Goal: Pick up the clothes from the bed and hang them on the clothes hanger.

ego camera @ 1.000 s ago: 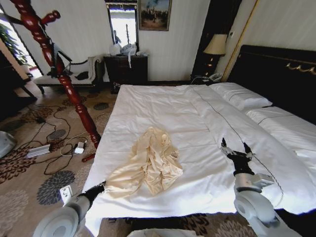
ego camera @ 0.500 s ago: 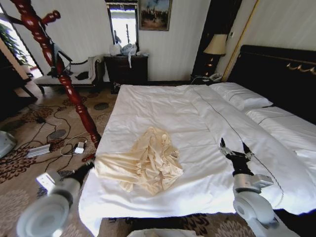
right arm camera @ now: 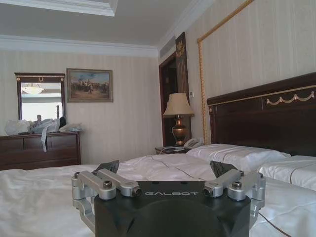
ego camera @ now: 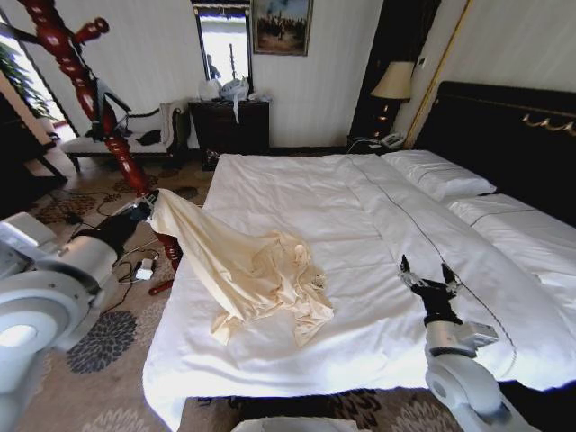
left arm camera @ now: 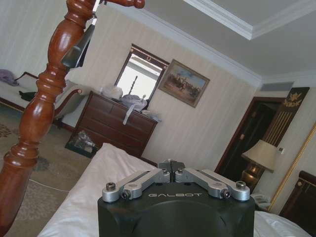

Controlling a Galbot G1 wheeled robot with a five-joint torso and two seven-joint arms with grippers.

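White sheets covered the bed, where the clothes were partly lifted at the left edge, clamped in the left pincer. Right pincer hovered apart. Hanging appeared next; a hanger was needed.

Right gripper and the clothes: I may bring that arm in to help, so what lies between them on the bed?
In the head view, only bare white sheet of the bed separates the open right gripper from the clothes.
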